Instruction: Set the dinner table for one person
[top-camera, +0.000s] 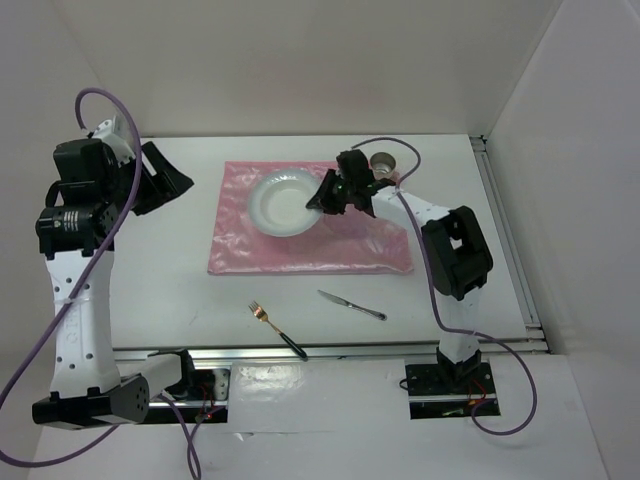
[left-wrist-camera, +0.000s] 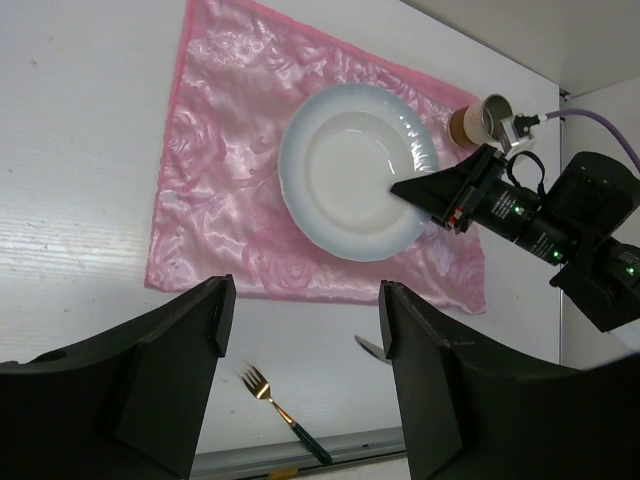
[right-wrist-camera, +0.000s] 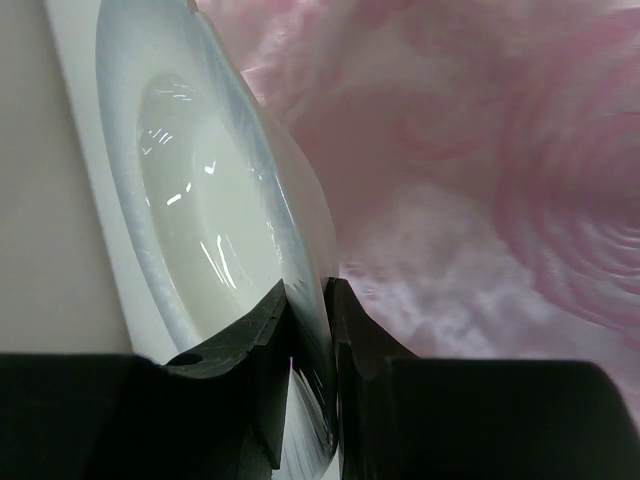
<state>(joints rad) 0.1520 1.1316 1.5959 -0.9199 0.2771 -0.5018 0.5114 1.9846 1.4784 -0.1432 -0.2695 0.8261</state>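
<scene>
A white plate is held in the air over the pink mat in the middle of the dinner table. My right gripper is shut on the plate's right rim; in the right wrist view the rim of the plate runs between the two fingers of the gripper, over the mat. My left gripper hangs open above the table's left side, holding nothing. From the left wrist the gripper frames the plate, mat and right gripper.
A gold fork with a dark handle and a silver knife lie on the bare table in front of the mat. A small metal cup stands behind the right gripper at the mat's far right corner. Fork and cup also show from the left wrist.
</scene>
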